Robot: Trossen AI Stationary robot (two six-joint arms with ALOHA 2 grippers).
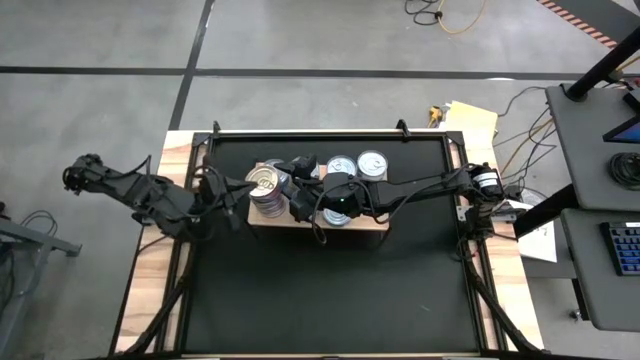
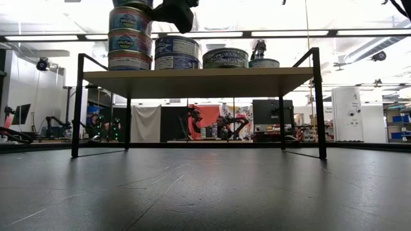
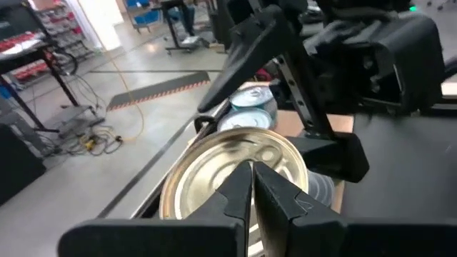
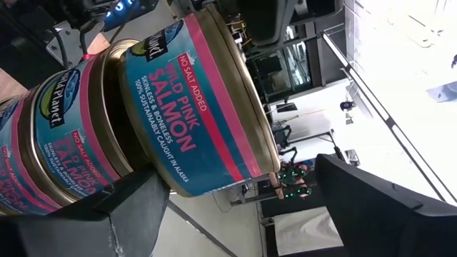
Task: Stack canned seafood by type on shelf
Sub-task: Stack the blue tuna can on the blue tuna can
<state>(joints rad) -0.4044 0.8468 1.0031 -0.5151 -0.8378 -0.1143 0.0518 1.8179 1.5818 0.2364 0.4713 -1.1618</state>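
From above, the shelf (image 1: 372, 226) showed as a light-wood board across the back half of the black tabletop (image 1: 330, 300), with both arms meeting over its left end. The left gripper (image 1: 243, 190) reached in beside a tall stack of cans (image 1: 266, 186); its fingers were pressed together, holding nothing, and the left wrist view placed them just over the gold lid (image 3: 235, 168) of the top can.

The right gripper (image 1: 302, 186) sat on the other side of the same stack. Its wrist view showed the labels: teal and pink salmon cans, the top can (image 4: 193, 107) lying between the wide-apart fingers (image 4: 132, 207). Whether the fingers touched the can could not be told.

The low view gave what the overhead one hid, the heights. The tall stack (image 2: 130, 40) showed four cans, with its top cut off by the frame edge. Next to it stood a stack of two cans (image 2: 176, 52), then a single wider can (image 2: 225, 58), then a smaller can (image 2: 264, 62) farther back. The overhead view showed two silver-lidded cans (image 1: 371, 164) side by side near the back edge, and the right arm covered other cans at the front, so a full count was not possible.
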